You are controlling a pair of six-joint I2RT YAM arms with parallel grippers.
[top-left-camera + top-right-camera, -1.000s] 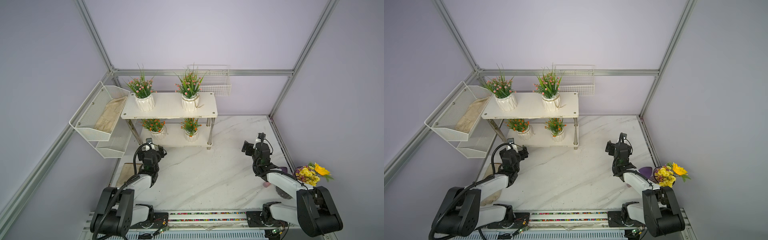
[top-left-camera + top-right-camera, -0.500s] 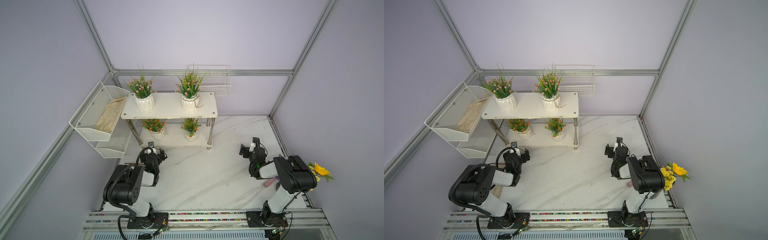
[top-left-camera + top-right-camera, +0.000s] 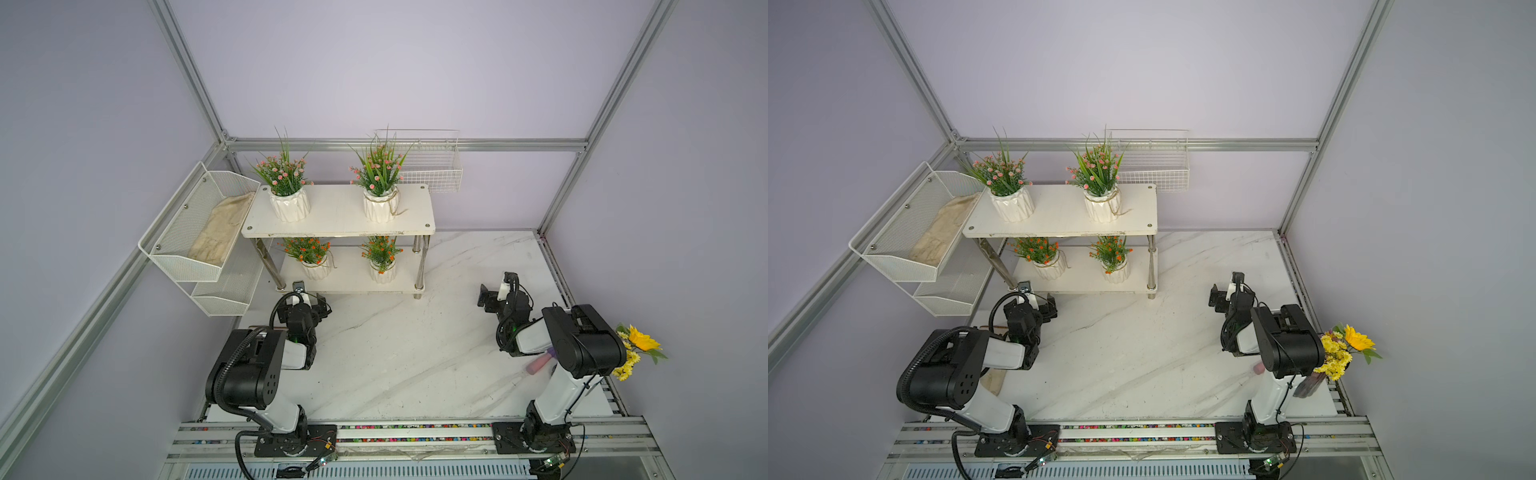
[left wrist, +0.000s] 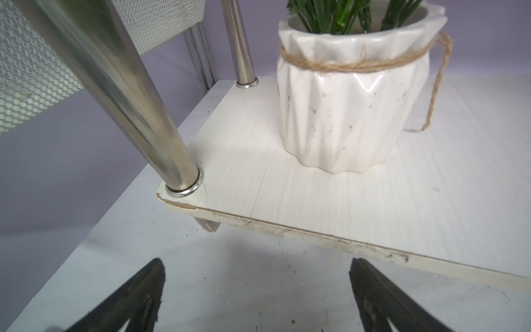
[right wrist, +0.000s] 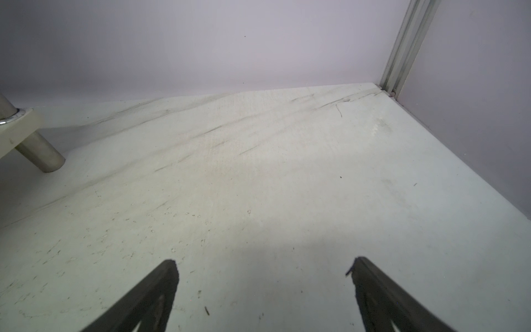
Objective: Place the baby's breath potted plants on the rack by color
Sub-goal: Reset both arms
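The white two-tier rack point(image 3: 340, 212) point(image 3: 1059, 212) stands at the back left. Two pink baby's breath potted plants point(image 3: 282, 178) point(image 3: 380, 170) sit on its top board. Two orange ones point(image 3: 307, 249) point(image 3: 380, 251) sit on the lower board. My left gripper point(image 3: 320, 305) point(image 4: 257, 276) is open and empty, low over the table just in front of the rack's lower left corner, facing a white ribbed pot point(image 4: 350, 109). My right gripper point(image 3: 484, 297) point(image 5: 263, 273) is open and empty over bare table, right of the rack.
White mesh wall bins point(image 3: 195, 224) holding a cloth hang on the left wall. A wire basket point(image 3: 432, 170) hangs behind the rack. A sunflower bouquet point(image 3: 636, 345) stands at the right edge, with a small pink object point(image 3: 538, 365) beside my right arm.
Both arms have folded up, their elbows rising from the front rail, while the grippers stay low near the same spots. The plants have not moved.
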